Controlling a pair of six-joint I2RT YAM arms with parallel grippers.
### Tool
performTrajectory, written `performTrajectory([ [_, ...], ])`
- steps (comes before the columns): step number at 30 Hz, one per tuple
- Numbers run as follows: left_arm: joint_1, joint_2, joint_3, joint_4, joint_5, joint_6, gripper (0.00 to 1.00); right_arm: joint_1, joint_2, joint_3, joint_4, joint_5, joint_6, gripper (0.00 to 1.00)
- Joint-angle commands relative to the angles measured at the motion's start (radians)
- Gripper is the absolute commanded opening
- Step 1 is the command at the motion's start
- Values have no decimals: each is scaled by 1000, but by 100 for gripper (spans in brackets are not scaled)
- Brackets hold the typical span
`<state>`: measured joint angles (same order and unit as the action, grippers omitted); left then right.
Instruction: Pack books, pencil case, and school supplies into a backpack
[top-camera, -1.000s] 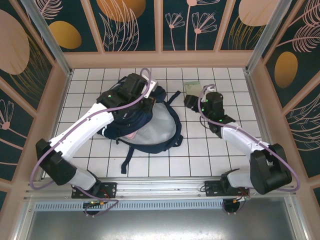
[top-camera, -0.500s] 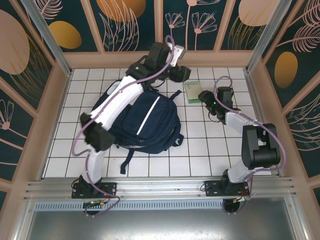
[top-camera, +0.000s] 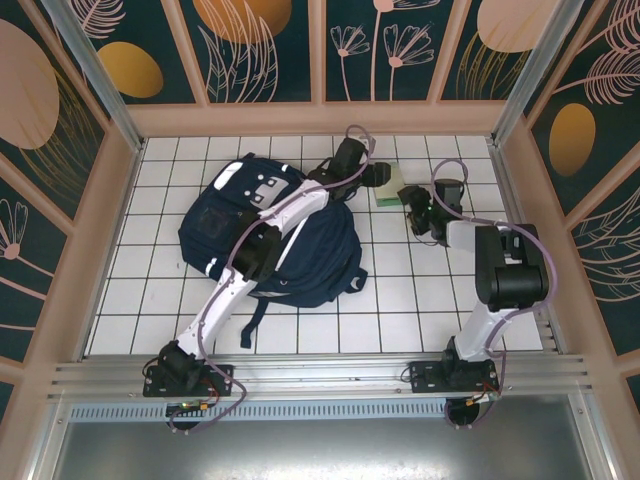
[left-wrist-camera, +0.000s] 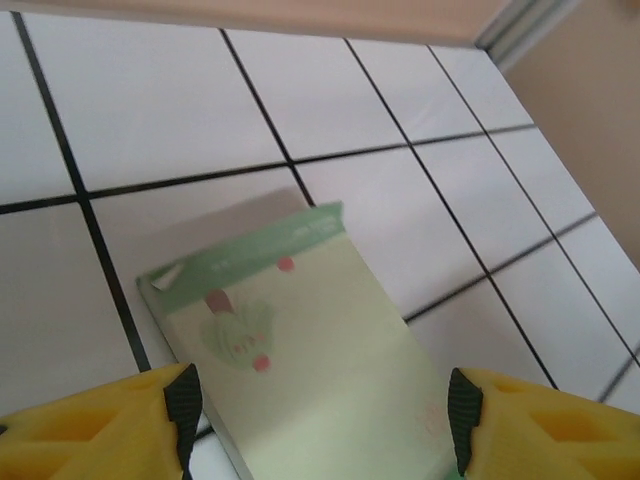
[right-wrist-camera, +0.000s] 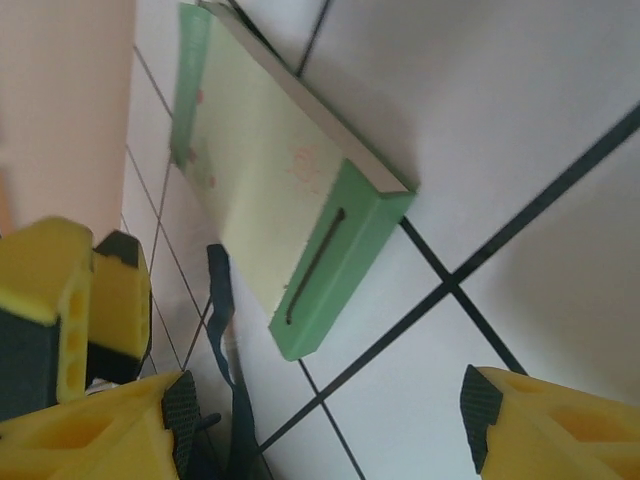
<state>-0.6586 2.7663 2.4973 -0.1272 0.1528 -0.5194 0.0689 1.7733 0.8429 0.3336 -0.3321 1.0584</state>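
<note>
The navy backpack (top-camera: 320, 250) lies at the table's centre-left with its white stripe up. A pale green pack (top-camera: 390, 192) of school supplies lies flat on the tiles to its back right. My left gripper (top-camera: 377, 178) reaches over the backpack and stands open astride the pack (left-wrist-camera: 300, 340), one black pad (left-wrist-camera: 183, 405) close to each long side. My right gripper (top-camera: 413, 206) is open just right of the pack (right-wrist-camera: 270, 170), with bare tile between its fingers. The books and the pencil case are out of view.
A dark backpack strap (right-wrist-camera: 225, 350) trails on the tiles beside the pack's near end. The left gripper's yellow finger (right-wrist-camera: 80, 300) shows close by in the right wrist view. The wooden back wall (top-camera: 320, 118) runs just behind the pack.
My left arm has swung from over the backpack out to the green pack, and its gripper has opened. The backpack now lies closed, stripe up. The right gripper has come lower and turned.
</note>
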Motion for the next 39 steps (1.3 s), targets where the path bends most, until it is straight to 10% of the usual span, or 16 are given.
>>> performTrajectory([
  [1,11,-7,37,162,-27,-66,68,-8,31,51,30,-16,31,71],
  [8,11,-21,-45,128,-37,-115,68,-24,61,273,-191,184,-312,70],
  [19,12,-43,-159,163,114,-291,72,-87,432,703,-388,-137,-497,71],
  [39,12,28,-109,127,253,-354,73,-32,403,607,-309,-320,-400,69],
])
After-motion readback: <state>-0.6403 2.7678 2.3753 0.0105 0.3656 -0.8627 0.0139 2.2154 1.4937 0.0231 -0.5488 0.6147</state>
